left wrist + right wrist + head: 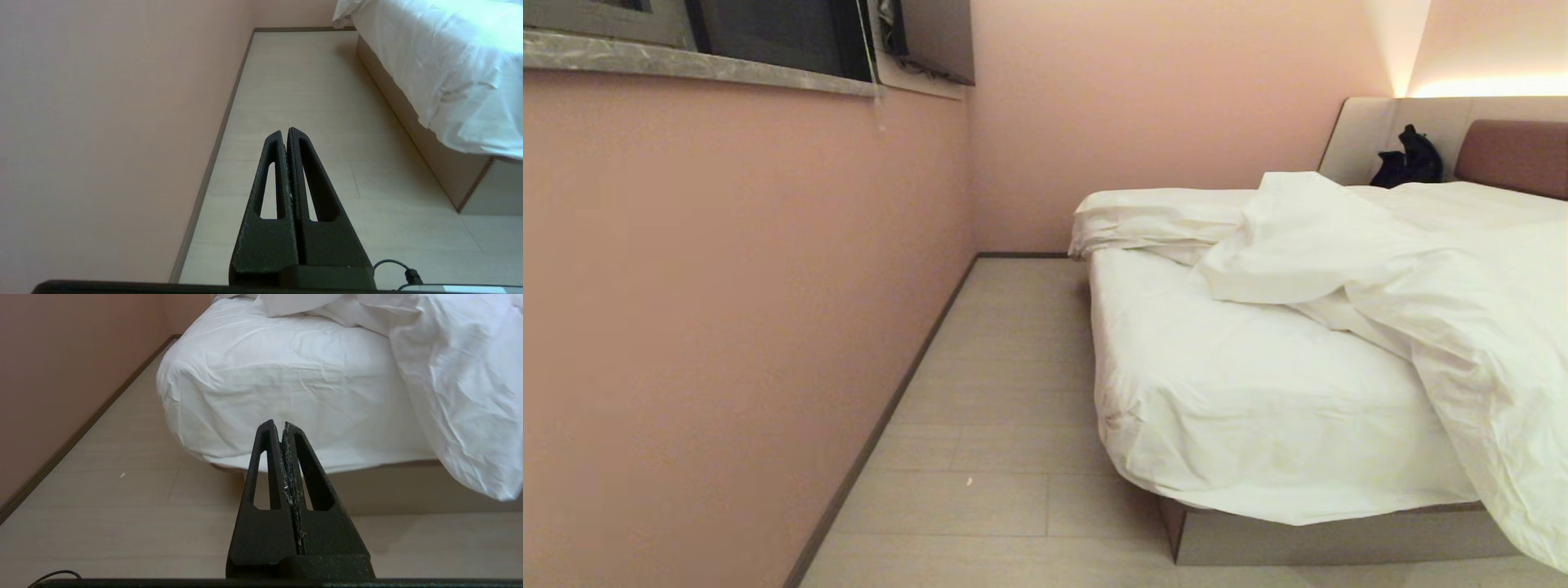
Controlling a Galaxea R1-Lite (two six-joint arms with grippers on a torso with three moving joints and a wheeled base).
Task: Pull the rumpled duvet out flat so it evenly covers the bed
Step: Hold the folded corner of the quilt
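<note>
Pink-walled room with pale plank flooring and a window ledge

A plain pink wall [727, 310] fills the left side and meets a second pink wall [1152, 106] at the far corner; a dark skirting board [882, 425] runs along their foot. The floor [1005, 392] is light wood-look planks, with a tiny white speck [969, 482] lying near the skirting. High on the left wall sits a grey marbled window sill [686, 61] under a dark window [776, 33], from which a thin cord [876, 73] hangs. A black, lumpy object [1409, 159], too indistinct to identify, rests against a pale upholstered panel [1364, 135]. Warm light glows along the top of the headboard panel.
</note>
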